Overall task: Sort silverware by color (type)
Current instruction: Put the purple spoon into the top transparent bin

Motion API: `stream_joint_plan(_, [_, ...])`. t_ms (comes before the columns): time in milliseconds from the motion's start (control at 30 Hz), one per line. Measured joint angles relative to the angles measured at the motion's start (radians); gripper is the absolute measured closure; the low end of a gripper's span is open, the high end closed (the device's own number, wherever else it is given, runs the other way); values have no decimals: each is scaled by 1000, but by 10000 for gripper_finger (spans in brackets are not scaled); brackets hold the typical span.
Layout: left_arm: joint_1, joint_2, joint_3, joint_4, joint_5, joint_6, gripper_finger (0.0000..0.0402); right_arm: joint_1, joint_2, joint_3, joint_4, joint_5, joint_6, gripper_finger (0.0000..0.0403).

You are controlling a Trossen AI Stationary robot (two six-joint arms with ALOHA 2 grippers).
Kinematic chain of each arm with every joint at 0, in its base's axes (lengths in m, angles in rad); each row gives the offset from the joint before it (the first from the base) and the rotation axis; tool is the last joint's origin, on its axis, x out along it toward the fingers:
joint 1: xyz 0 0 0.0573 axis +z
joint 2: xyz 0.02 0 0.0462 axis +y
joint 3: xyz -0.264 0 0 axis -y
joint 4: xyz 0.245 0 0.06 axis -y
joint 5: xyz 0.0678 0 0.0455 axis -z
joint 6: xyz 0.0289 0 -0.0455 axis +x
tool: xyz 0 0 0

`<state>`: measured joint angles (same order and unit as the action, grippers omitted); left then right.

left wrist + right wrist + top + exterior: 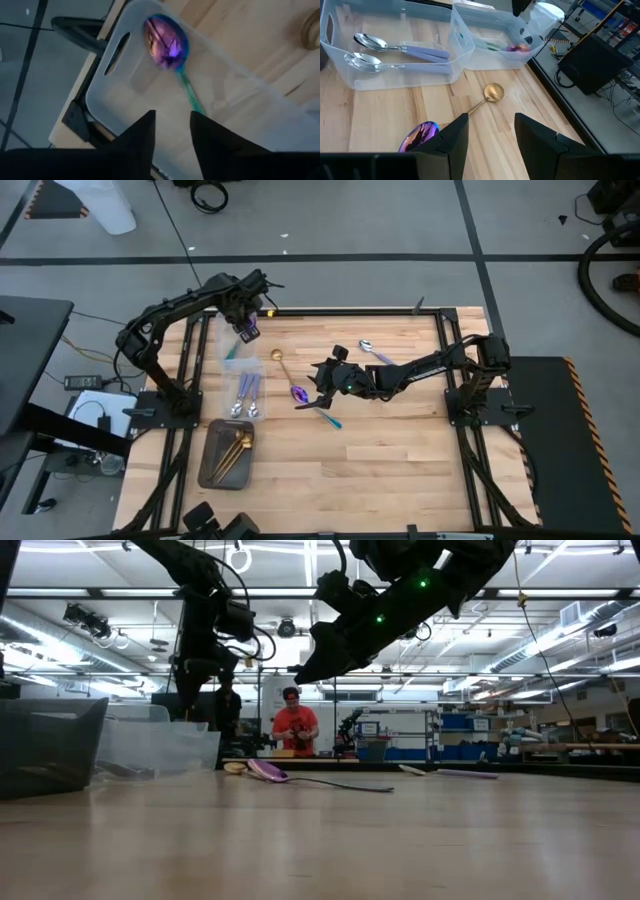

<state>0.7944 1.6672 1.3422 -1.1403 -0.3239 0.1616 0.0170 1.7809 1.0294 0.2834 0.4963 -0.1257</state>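
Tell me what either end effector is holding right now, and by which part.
Nothing. The left end effector is open above the purple spoon in its bin; the right is open too.

Two clear plastic bins [243, 392] sit end to end near the wooden table's [400, 470] left edge — far one [492, 35] w/ a slot handle. Dark grey tray [212, 470] just beside them, at the front. Person in red shirt [295, 726] stands beyond — shelving behind.
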Motion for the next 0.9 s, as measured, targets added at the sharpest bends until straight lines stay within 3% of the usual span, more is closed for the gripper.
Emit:
stream_joint_plan(133, [-4,0,-1,-13,21,0,255,0,0,0,0,0,2,234])
stream_joint_plan(233, [-14,-9,-1,-10,128,3,254,0,0,0,-6,-11,12,234])
stream_joint_plan(400, [-68,-39,-1,43,289,0,255,-10,0,0,-29,-123,62,234])
stream_joint_plan(733, [-279,-189,-192,353,307,-27,256,20,1,0,-129,-159,203,234])
stream_joint_plan(900, [-353,-281,-274,441,305,-67,256,75,1,0,-131,-120,243,234])
